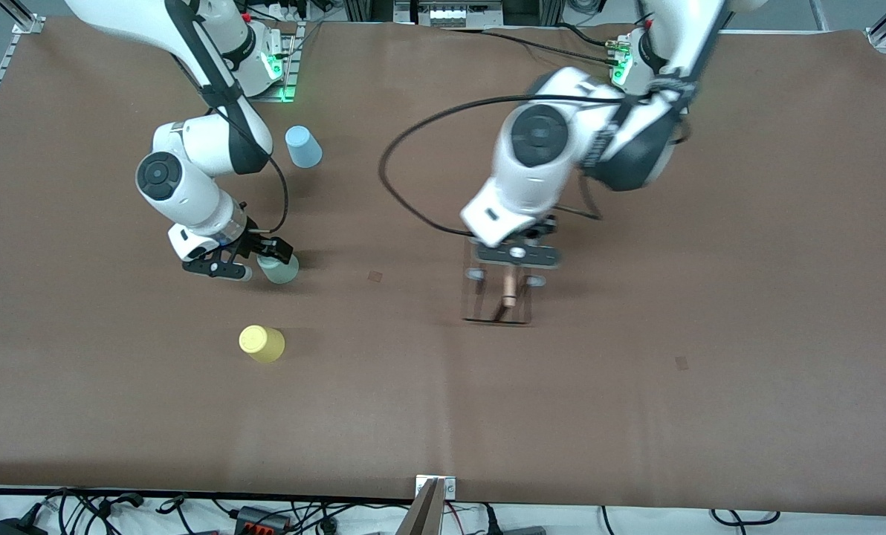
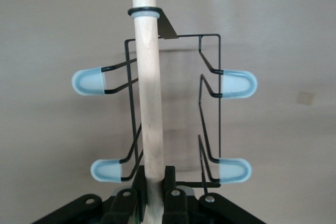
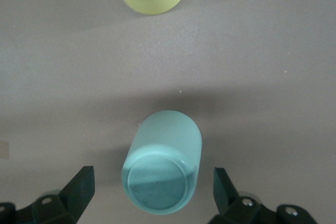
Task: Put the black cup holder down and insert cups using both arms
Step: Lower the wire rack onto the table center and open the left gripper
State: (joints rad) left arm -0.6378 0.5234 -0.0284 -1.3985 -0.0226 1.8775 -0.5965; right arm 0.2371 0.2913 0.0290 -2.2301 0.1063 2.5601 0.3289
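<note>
The left gripper [image 2: 152, 195], fingers pinched on the wooden rod [image 2: 148, 87], holds the black cup holder [image 1: 499, 297] at mid-table; whether its base rests on the table [image 1: 636, 371] cannot be told. The right gripper [image 3: 152, 184], fingers spread wide, straddles the grey-green cup [image 3: 163, 161] without touching it. That cup stands upside down toward the right arm's end. The yellow cup [image 1: 262, 343] is nearer the front camera, the blue cup [image 1: 303, 146] farther.

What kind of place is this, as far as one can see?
Probably a robotics lab: two arms stand at a brown-covered table, aluminium frame posts rise at its corners, and loose cables lie along its edge.
</note>
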